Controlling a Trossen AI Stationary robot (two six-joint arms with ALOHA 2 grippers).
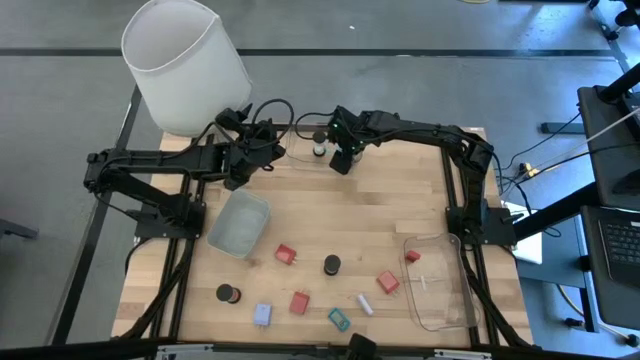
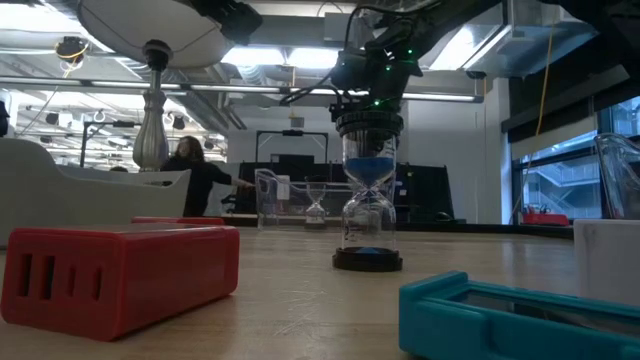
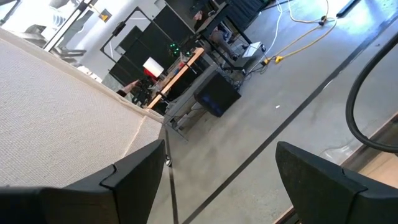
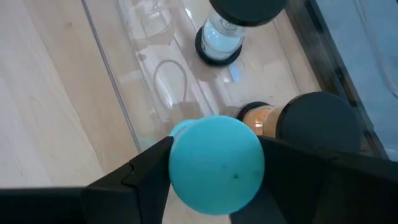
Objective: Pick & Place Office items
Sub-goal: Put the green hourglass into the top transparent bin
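Observation:
My right gripper [image 1: 343, 157] reaches over the table's far middle and is shut on a teal-topped hourglass-like cylinder [image 4: 216, 163]. Two more dark-capped cylinders [image 4: 218, 38] [image 4: 314, 121] stand just beyond it in a clear tray [image 4: 134, 93]. My left gripper [image 1: 248, 150] is open and hovers beside the lamp shade [image 1: 185, 62], with nothing between its fingers [image 3: 134, 174]. More items lie near the table's near edge: red blocks [image 1: 285, 254], dark cylinders [image 1: 331, 265], a teal clip [image 1: 339, 319], a pale-blue clip [image 1: 262, 314] and a white stick [image 1: 365, 304]. My right gripper pinches the cylinder's round teal top cap [image 4: 181, 177] between its two fingers, one on each side. The fingers come from above, pointing down. The cap hides the cylinder's body, so I cannot tell whether its lower end rests on anything.
An opaque grey tray [image 1: 240, 222] lies left of centre and a clear one at the near right. The lamp's metal stem [image 2: 152, 110] rises at the far left. In the low view a blue-sand hourglass [image 2: 368, 215] stands between a red block [image 2: 120, 272] and a teal clip [image 2: 500, 310].

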